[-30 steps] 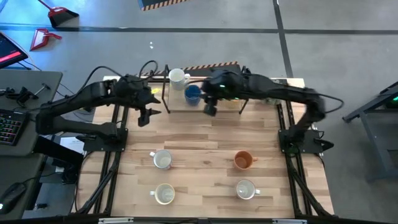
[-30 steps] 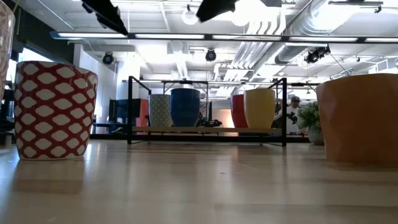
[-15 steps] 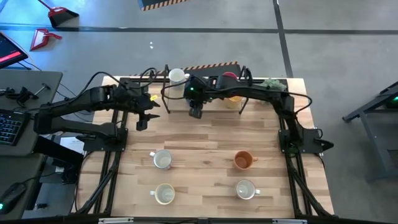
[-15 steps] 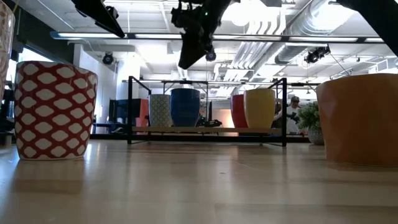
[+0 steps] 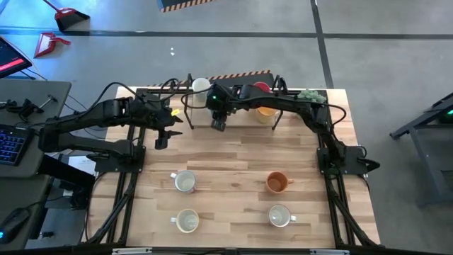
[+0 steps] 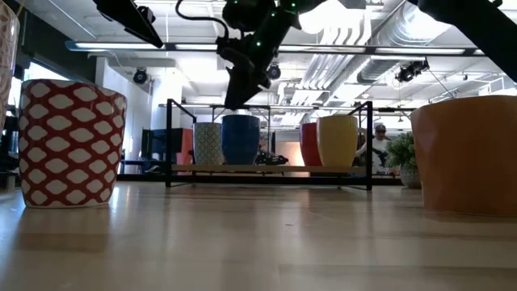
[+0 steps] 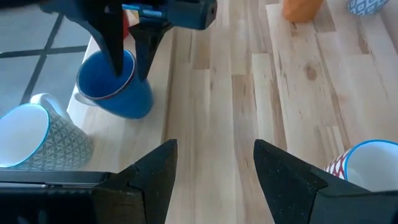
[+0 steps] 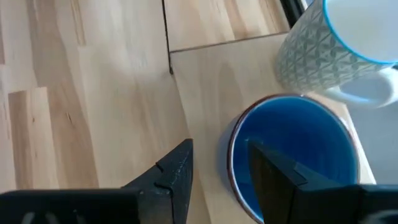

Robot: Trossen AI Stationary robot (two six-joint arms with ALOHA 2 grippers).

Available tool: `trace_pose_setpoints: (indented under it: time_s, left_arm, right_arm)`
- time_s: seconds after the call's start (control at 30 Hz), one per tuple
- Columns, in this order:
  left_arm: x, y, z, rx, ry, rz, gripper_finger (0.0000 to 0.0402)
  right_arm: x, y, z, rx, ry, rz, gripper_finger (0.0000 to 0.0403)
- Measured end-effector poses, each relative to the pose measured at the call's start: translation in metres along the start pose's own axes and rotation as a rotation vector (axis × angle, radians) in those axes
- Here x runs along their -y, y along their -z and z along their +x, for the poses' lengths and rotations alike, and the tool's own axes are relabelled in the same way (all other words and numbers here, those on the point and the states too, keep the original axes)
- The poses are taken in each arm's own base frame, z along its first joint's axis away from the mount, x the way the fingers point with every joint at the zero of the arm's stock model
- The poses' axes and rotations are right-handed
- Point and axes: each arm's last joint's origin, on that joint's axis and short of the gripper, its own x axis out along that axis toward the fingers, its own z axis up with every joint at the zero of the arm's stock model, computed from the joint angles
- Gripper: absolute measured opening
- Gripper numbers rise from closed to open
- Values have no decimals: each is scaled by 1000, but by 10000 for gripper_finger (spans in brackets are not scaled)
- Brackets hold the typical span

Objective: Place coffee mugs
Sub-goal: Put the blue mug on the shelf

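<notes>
Right wrist view: the blue mug (image 8: pixel 292 155) stands upright, mouth up, on a pale shelf board at the far edge of the wooden table (image 5: pixel 233 163). One finger (image 8: pixel 280 177) of the right gripper (image 8: pixel 221 177) sits inside the mug's rim and the other (image 8: pixel 168 174) just outside its wall, so the narrowly parted fingers straddle the rim; whether they touch it cannot be told. Just beyond the fingers, beside the blue mug, stands a patterned white mug (image 8: pixel 336 43) with a blue rim, its handle towards the blue mug. In the low view a red mug (image 6: pixel 309 144) and a yellow mug (image 6: pixel 338 141) share the shelf inside a black frame (image 6: pixel 271 105), with a ceiling of pipes and strip lights behind. The left gripper (image 5: pixel 161 136) hangs over the table, well apart from the shelf, fingers half open and empty.
</notes>
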Motion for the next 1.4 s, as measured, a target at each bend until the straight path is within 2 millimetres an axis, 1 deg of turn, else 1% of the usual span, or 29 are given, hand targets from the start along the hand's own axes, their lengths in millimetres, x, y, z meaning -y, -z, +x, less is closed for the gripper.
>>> trace_pose_setpoints:
  time_s: [0.33, 0.5, 0.83, 1.07, 1.2, 1.27, 1.4]
  left_arm:
    - [0, 0, 0, 0, 0, -2, 200]
    - [0, 0, 0, -1, 1, -2, 200]
    - [0, 0, 0, -1, 1, -1, 200]
    - [0, 0, 0, -1, 0, -1, 200]
    - [0, 0, 0, -2, 1, -1, 200]
    - [0, 0, 0, -5, 2, -1, 200]
    - [1, 2, 0, -24, 7, -2, 200]
  right_arm:
    - [16, 4, 8, -22, 19, 3, 130]
    - [20, 5, 11, -28, 16, 1, 130]
    - [19, 5, 12, -26, -3, 6, 130]
    - [9, 5, 21, -24, -40, 5, 130]
    - [7, 4, 25, -19, -45, 2, 113]
    - [5, 5, 29, -25, -46, 2, 97]
    - [6, 4, 29, -18, -40, 2, 61]
